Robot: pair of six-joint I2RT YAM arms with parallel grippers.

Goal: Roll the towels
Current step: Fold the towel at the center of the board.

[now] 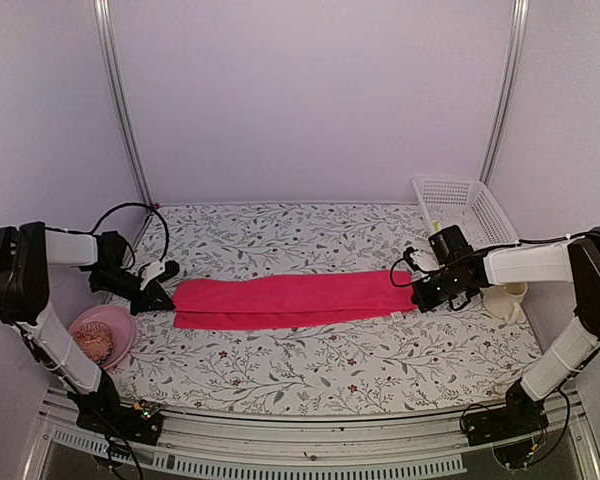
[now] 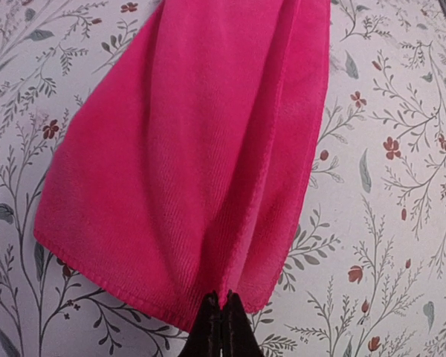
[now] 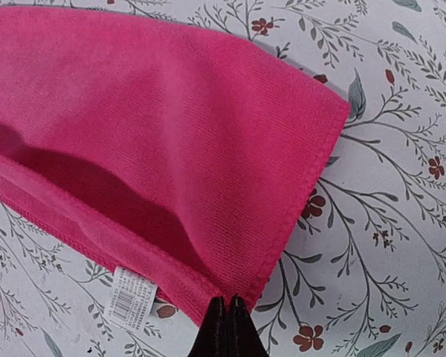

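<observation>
At the left gripper [image 2: 221, 312]: jaws were together, pinching the short hem of the bright pink cloth towel [image 1: 290, 300]
At the right gripper [image 3: 228, 312]: jaws were together on the opposite end's corner
Long axis: ran straight from one gripper to the other
Nearer arm: neither; each held one end

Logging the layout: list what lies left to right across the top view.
Bowl → left jaws, shut on the towel's end → towel → right jaws, shut on its other end.

Pink bowl [image 1: 122, 330] at left edge of floral table [image 1: 300, 368]; white basket [image 1: 450, 192] back right
</observation>
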